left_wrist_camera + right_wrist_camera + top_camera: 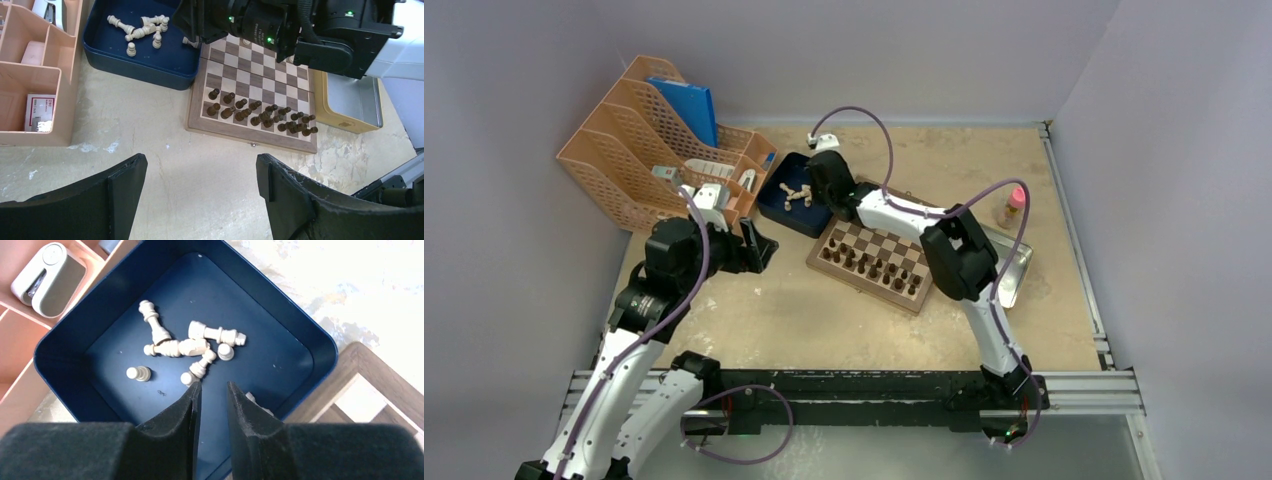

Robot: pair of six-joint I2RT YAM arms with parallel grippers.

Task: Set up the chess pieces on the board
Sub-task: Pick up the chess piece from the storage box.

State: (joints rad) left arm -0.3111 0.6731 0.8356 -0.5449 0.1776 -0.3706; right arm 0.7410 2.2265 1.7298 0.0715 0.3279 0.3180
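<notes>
A scuffed beige desk point(774, 320), walled in pale purple, carried the board point(871, 243) at centre frame of the overhead view. The board sat skewed, its near edge running from middle left down to lower right, and dark pieces point(874, 268) stood in two rows along that edge. White chess pieces point(192, 346) lay heaped in a dark blue tray point(260, 365) just beside the board's upper-left corner, most on their sides. In the right wrist view one stretched left to right at mid-frame, another slanted from upper left to lower right, and a small one lay apart at the left. The right tool point(214, 385) hung over the tray with a narrow gap between its fingers and nothing in it, the tips at the heap's lower edge. The left tool point(200, 165) hovered over bare desk at left, its fingers spread wide and empty.
</notes>
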